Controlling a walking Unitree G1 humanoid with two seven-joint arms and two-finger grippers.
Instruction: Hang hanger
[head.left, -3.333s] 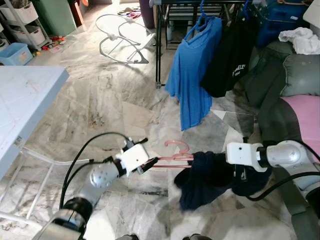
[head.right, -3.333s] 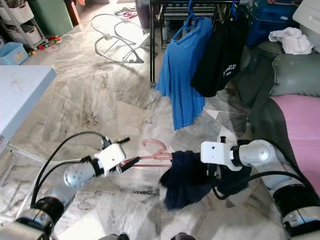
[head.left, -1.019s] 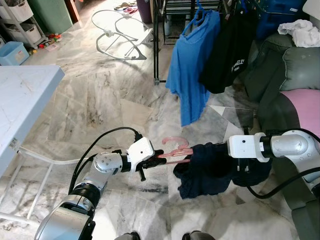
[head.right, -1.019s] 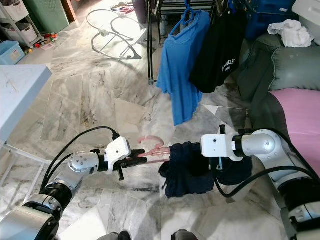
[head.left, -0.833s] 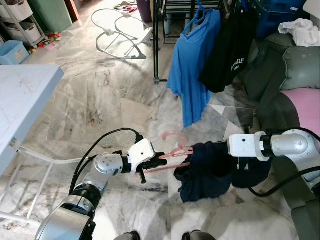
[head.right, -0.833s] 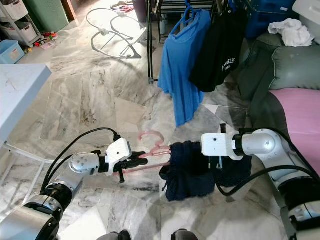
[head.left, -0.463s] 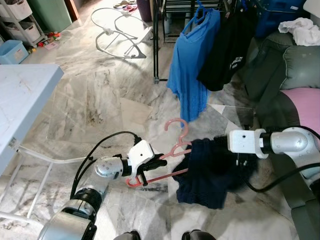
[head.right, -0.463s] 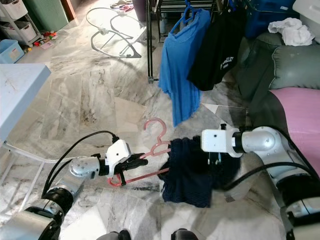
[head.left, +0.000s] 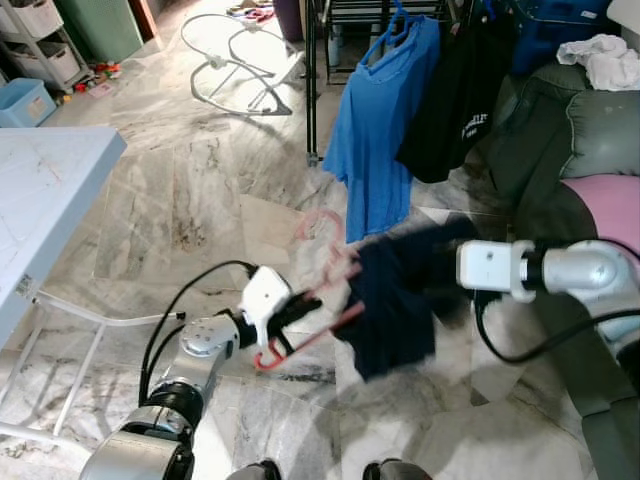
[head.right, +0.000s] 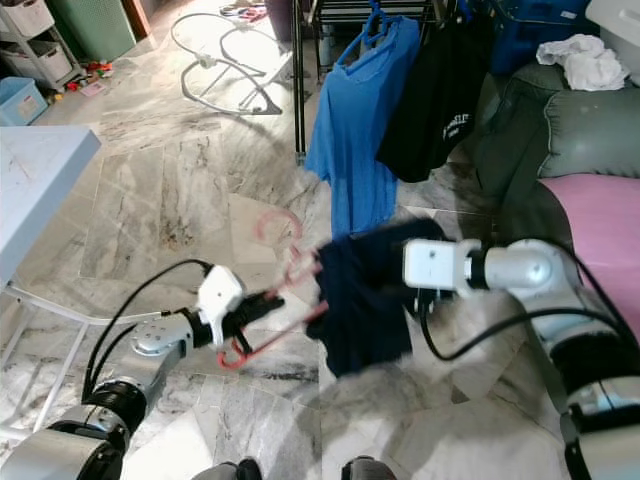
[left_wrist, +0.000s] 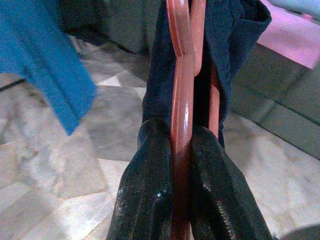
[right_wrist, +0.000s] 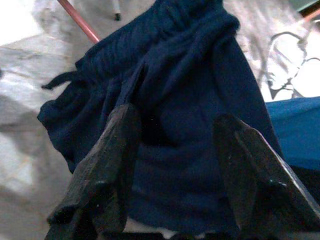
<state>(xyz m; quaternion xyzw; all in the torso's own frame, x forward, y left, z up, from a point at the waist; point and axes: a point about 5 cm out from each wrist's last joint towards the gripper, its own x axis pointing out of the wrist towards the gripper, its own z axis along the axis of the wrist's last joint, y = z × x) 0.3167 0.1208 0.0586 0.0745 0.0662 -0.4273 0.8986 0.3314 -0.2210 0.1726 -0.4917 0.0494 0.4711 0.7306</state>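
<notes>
A pink hanger (head.left: 312, 333) carries a dark navy garment (head.left: 392, 300) over the marble floor. Both are blurred by motion, and the hanger's hook points up. My left gripper (head.left: 290, 313) is shut on the hanger's sloping shoulder. The left wrist view shows the shoulder (left_wrist: 180, 100) pinched between the gripper's (left_wrist: 181, 131) two black fingers, with the navy cloth beyond. My right arm reaches in from the right. In the right wrist view, the right gripper (right_wrist: 177, 117) is open, fingers wide apart, with the garment (right_wrist: 185, 95) just beyond them. A black clothes rack (head.left: 313, 90) stands ahead.
A blue shirt (head.left: 378, 130) and a black shirt (head.left: 458, 95) hang on the rack. A grey sofa (head.left: 590, 135) with a pink cushion (head.left: 605, 200) is on the right. A white table (head.left: 50, 190) is on the left, and a wire bouncer frame (head.left: 240, 60) lies farther back.
The left gripper has tilted the hanger from level to hook-up. The navy garment has swung left with it, away from the right gripper.
</notes>
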